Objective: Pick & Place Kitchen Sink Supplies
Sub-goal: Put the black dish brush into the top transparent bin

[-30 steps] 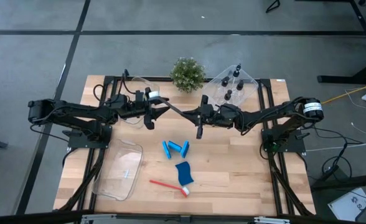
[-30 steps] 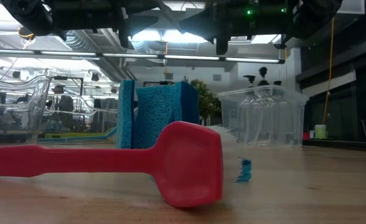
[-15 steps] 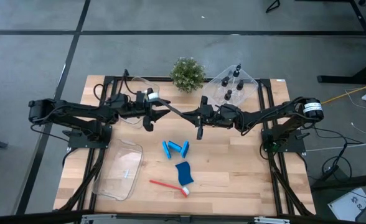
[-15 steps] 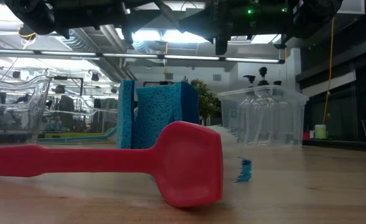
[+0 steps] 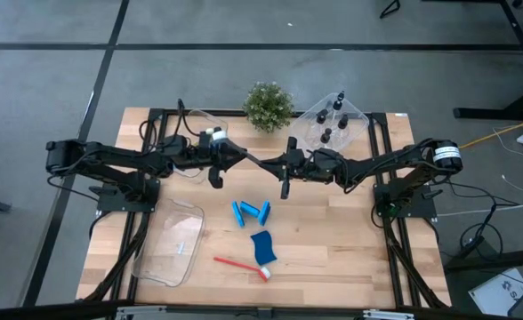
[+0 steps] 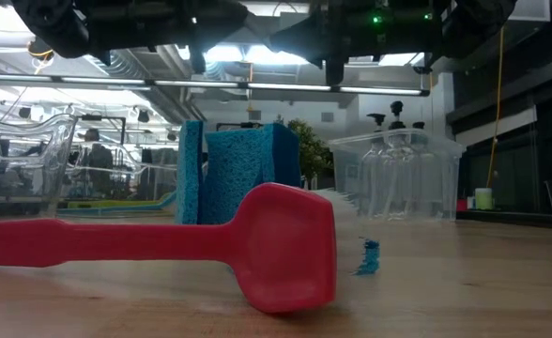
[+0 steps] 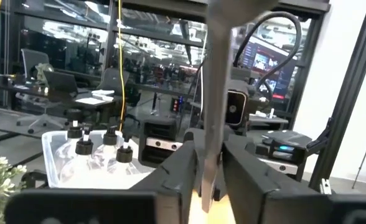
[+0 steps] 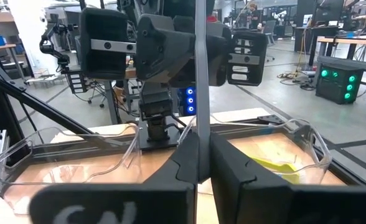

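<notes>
The grey brush (image 5: 254, 160) is largely in view between both arms; its handle spans between the left gripper (image 7: 209, 163) and the right gripper (image 8: 197, 158), long axis running across the table in front of the potted plant (image 5: 268, 104); its white head shows at the left gripper. Both claws are clenched on the handle; the left was spread wide a second ago and has since closed and shifted slightly toward the right gripper; the right is unchanged.

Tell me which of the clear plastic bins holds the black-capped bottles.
The clear bin at the table's far edge, right of the potted plant, holds the black-capped bottles. No bottles show in the near-left bin.
</notes>
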Tool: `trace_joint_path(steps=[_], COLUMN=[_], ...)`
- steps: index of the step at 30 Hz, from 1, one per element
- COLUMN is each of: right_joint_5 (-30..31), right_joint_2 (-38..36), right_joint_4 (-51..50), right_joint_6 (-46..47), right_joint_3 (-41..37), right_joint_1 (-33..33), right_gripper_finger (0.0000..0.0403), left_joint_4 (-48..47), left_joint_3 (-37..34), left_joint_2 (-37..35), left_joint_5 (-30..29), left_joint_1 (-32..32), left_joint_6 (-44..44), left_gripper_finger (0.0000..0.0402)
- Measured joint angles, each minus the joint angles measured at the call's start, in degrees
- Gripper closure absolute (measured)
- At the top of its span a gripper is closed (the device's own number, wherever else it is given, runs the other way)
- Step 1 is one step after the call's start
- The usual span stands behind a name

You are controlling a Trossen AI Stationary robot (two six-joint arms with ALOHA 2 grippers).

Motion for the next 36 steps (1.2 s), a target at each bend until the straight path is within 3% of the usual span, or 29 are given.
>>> trace_joint_path(steps=[6, 12, 20, 26, 32, 36], right_joint_5=[-0.1, -0.2, 0.0, 0.1, 0.5, 0.6], right_joint_2=[0.0, 0.0, 0.0, 0.0, 0.0, 0.0], right_joint_4=[-0.7, -1.1, -7.3, -15.4, -21.4, -24.0], right_joint_6=[0.0, 0.0, -0.4, 2.8, 3.0, 2.9], right_joint_3=[0.0, 0.0, 0.1, 0.1, 0.1, 0.1], right_joint_1=[0.0, 0.0, 0.0, -0.2, -0.3, -0.3], right_gripper_finger=[0.0379, 0.0369, 0.0324, 0.0265, 0.0215, 0.0201], left_joint_4=[0.2, -0.1, -1.5, -4.1, -13.3, -28.0], left_joint_3=[0.0, 0.0, 0.0, 0.0, 0.0, 3.3], left_joint_2=[0.4, 0.4, 0.5, 0.4, -3.4, -7.4], left_joint_5=[0.6, 0.7, 0.2, -1.2, -3.9, -7.8], left_joint_1=[0.0, -0.1, 0.0, 0.2, 2.2, 3.1], left_joint_6=[0.9, 1.3, 1.5, 1.7, 1.4, 1.4], left_gripper_finger=[0.0383, 0.0387, 0.0388, 0.0388, 0.0388, 0.0388])
